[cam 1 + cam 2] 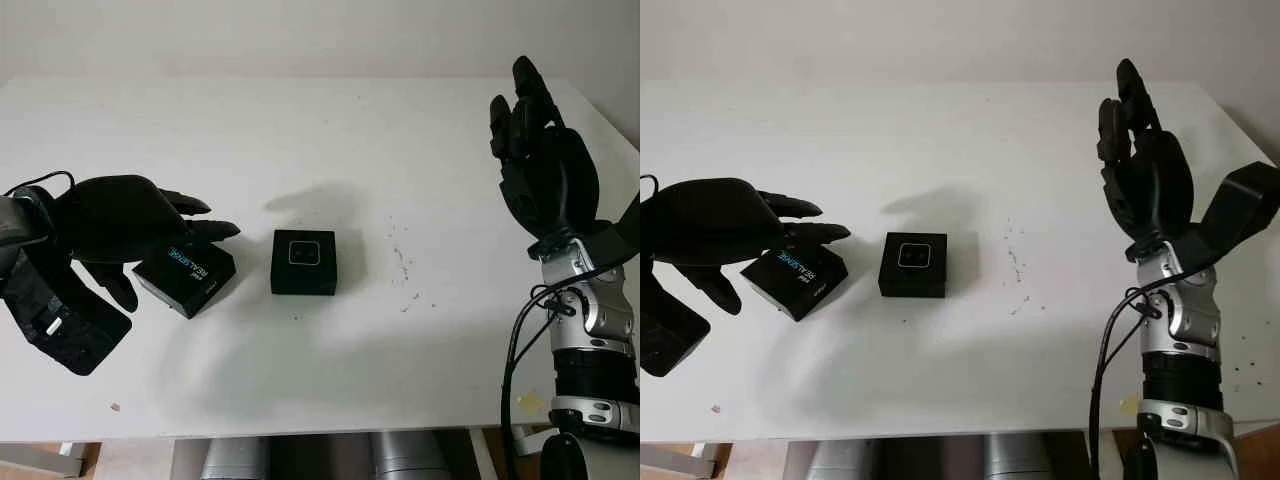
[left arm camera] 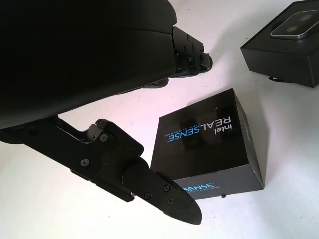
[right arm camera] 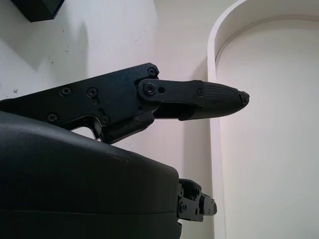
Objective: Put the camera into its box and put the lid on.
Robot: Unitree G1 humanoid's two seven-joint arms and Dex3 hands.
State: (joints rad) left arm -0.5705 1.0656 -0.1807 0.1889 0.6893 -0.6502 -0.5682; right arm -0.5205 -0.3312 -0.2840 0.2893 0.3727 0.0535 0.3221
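A black box (image 1: pixel 304 262) sits mid-table with the silver-faced camera (image 1: pixel 304 251) lying in its top; it also appears in the left wrist view as the box (image 2: pixel 289 45). Its black lid (image 1: pixel 188 276), printed "intel REALSENSE" (image 2: pixel 209 142), lies flat on the table to the box's left. My left hand (image 1: pixel 190 225) hovers over the lid's left side, open. Its thumb (image 2: pixel 164 194) is beside the lid's near corner and its fingers (image 2: pixel 192 57) are above the far edge, holding nothing. My right hand (image 1: pixel 530 130) is raised at the right of the table, open, far from the box.
The white table (image 1: pixel 330 150) carries small dark specks (image 1: pixel 403 265) right of the box and a crumb (image 1: pixel 114 407) near the front edge. A black cable (image 1: pixel 515 340) hangs along the right forearm. The table's right edge (image 3: pixel 213 149) runs to the right of the right hand.
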